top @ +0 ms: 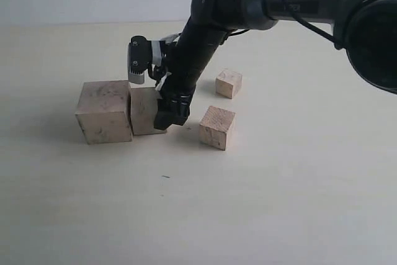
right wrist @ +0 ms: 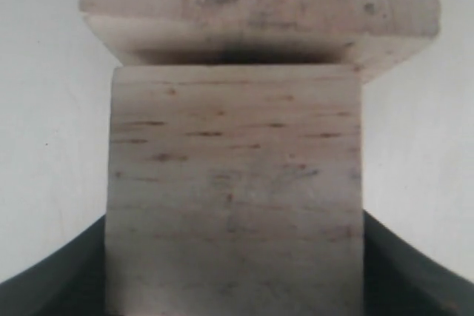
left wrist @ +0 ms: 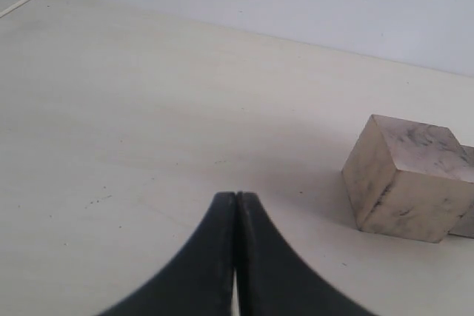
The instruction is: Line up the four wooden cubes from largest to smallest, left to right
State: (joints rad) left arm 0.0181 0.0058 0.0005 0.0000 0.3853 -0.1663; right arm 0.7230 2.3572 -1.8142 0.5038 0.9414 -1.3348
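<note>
The right claw [top: 169,115] is clamped on the second-largest cube [top: 142,111], just beside the largest cube [top: 104,112] at its 3 o'clock on the counter [top: 186,215]; left claw [left wrist: 236,257] pressed together.

largest cube [top: 104,111]: pale wood, dark smudges, upright, left of tabletop middle | second cube [top: 144,110]: pale, flat on tabletop, just beside its right face | third cube [top: 217,127]: turned askew, apart to the right | smallest cube [top: 229,83]: behind the third, nearer the far edge

largest cube [top: 104,112] pale wood, dark smudges; second cube [right wrist: 233,183] pale, brown-flecked grain; worktop [top: 285,190] cream; arm [top: 195,44] black; fingers [left wrist: 211,264] black.
</note>
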